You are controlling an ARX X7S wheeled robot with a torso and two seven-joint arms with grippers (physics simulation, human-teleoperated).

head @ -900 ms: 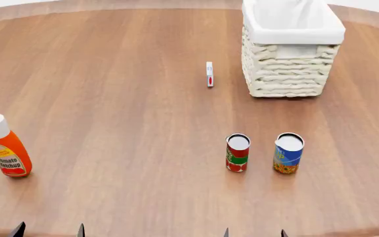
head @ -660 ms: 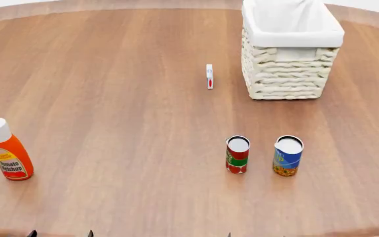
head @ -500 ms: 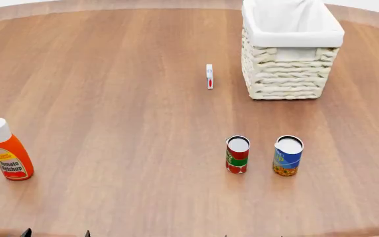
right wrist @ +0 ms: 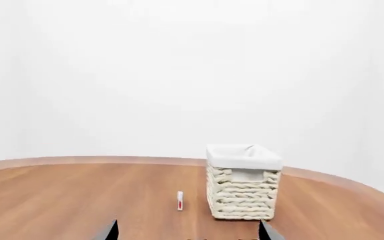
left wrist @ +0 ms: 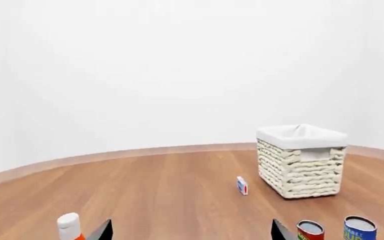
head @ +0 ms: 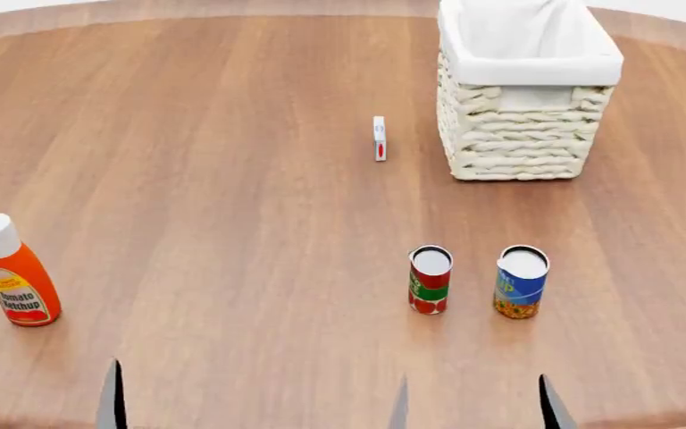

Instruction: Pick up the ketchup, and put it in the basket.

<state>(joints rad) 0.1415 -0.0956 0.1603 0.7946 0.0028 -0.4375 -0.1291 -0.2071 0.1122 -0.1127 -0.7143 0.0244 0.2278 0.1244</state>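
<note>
Fingertips risen into head view; left gripper (head: 40, 389), right gripper (head: 472, 402) cropped.

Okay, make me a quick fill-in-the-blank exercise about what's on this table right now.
1. The ketchup stands upright with a ____ cap on top.
2. The small white box sits just to the ____ of the basket in the head view.
3. Near the front edge, the red-green can stands beside a ____ can.
4. The left end effector has its fingertips spread, so it is ____.

Missing words: white; left; blue; open
</note>
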